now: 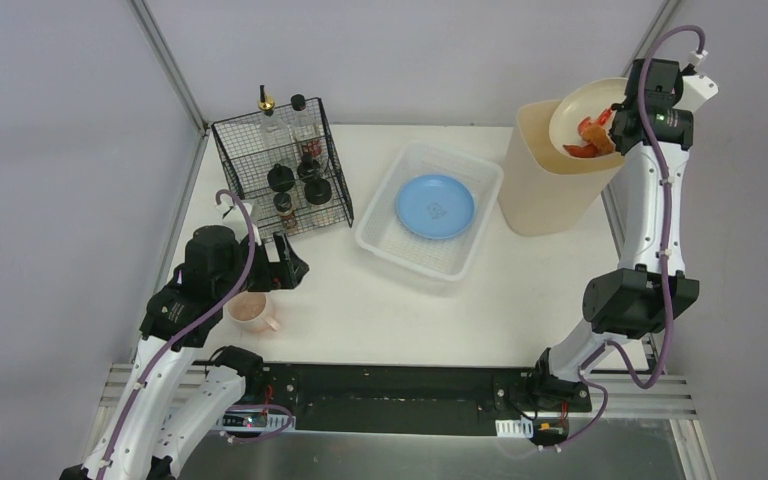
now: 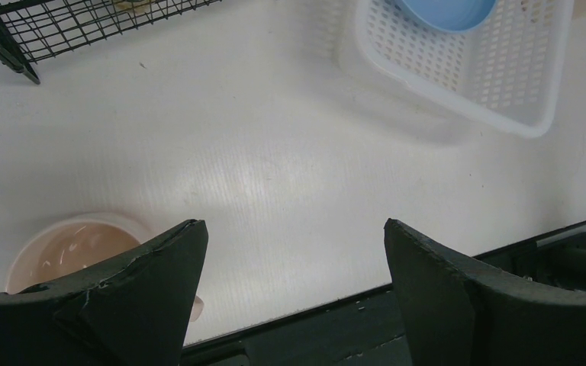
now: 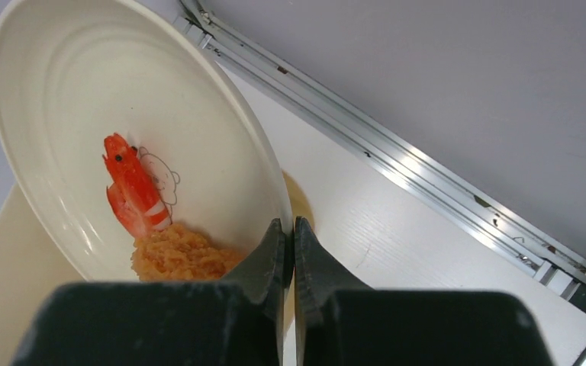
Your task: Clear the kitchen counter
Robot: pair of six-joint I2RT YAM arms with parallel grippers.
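Seemingly a cartoon outline point(image 3: 160, 177) marks the plate point(image 3: 61, 99) right fingers point(image 3: 268, 255) pinch.

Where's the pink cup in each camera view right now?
Top external: pink cup at lower left, just below the left gripper.
Left wrist: bottom left corner, partly hidden by the left gripper.
Right wrist: not in it.
Shared landmark: white basket, seen in the top and left wrist views.

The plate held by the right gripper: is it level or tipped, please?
Tipped: the plate slants above the bin, food bunched by the gripped rim.
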